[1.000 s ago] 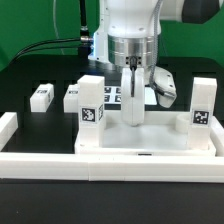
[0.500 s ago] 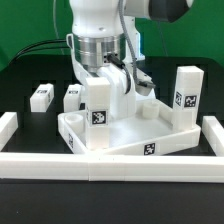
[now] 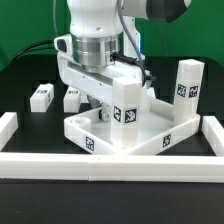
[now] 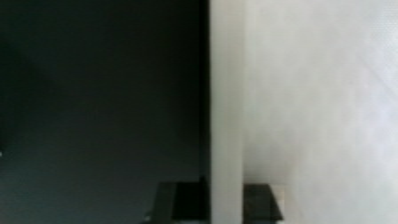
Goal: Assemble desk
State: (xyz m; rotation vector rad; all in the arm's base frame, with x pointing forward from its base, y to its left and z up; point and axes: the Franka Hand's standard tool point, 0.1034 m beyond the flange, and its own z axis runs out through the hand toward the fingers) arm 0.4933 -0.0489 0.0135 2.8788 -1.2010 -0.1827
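The desk is a white tray-like slab (image 3: 125,150) with a raised rim and tags on its front wall, lying turned at an angle in the middle of the table. Two white tagged legs stand upright on it, one at its near corner and one at the exterior view's right (image 3: 185,86). My gripper (image 3: 108,98) reaches down at the slab behind the near leg, which partly hides it. In the wrist view my gripper (image 4: 226,202) has its two dark fingers (image 4: 180,203) shut on a thin white wall of the desk (image 4: 226,100).
Two loose white tagged legs (image 3: 40,95) (image 3: 72,97) lie on the black table at the exterior view's left. White border rails run along the front (image 3: 110,168), the left (image 3: 8,128) and the right (image 3: 213,131).
The slab has turned on the table in my grip. The nearer leg has swung from the exterior view's left toward the middle. My arm has shifted toward the exterior view's left and rotated.
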